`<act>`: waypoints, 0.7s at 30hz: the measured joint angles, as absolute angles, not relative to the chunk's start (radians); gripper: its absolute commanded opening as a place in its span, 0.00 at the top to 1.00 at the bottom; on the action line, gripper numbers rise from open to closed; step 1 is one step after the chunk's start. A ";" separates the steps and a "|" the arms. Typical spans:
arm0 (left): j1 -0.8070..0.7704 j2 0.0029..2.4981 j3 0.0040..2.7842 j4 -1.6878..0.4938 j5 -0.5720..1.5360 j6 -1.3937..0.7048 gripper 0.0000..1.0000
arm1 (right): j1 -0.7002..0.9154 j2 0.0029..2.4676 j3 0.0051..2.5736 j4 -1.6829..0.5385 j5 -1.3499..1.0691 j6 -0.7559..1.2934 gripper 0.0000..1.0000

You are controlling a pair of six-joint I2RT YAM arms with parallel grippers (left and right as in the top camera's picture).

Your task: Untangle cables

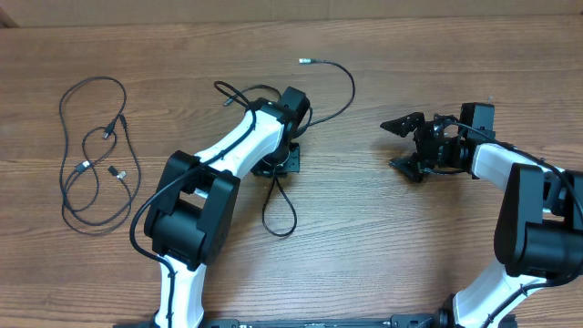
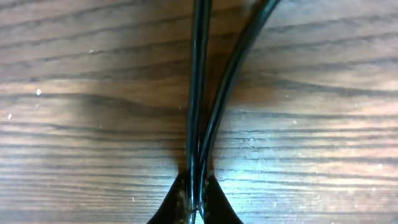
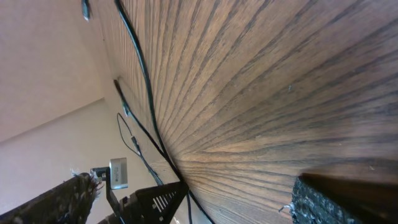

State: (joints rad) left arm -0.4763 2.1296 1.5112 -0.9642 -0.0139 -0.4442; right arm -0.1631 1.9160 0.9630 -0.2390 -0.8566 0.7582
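One black cable (image 1: 350, 87) with a silvery plug tip (image 1: 303, 61) curves across the table's middle, passes under my left wrist and ends in a loop (image 1: 292, 216) nearer the front. My left gripper (image 1: 276, 169) is down on the wood and shut on two strands of this cable (image 2: 198, 93), pinched between its fingertips (image 2: 211, 202). A second set of looped black cables (image 1: 116, 171) lies apart at the far left. My right gripper (image 1: 404, 146) hovers open right of centre with nothing between its fingers. The cable (image 3: 142, 74) also shows in the right wrist view.
The brown wooden table (image 1: 410, 237) runs under everything. My left arm (image 1: 196, 196) stretches from the front edge to the centre, and my right arm (image 1: 533, 210) stands at the right edge. A pale wall borders the table's far side.
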 measured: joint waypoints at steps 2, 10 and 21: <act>-0.461 2.130 1.513 -0.966 0.022 -0.381 0.96 | -0.163 1.916 0.963 -0.239 -0.857 0.758 0.00; -0.392 2.128 1.514 -0.954 0.230 -0.163 0.96 | -0.163 1.916 0.963 -0.239 -0.857 0.759 0.00; -0.234 2.009 1.514 -0.954 0.540 0.004 0.96 | -0.163 1.916 0.963 -0.239 -0.857 0.759 0.00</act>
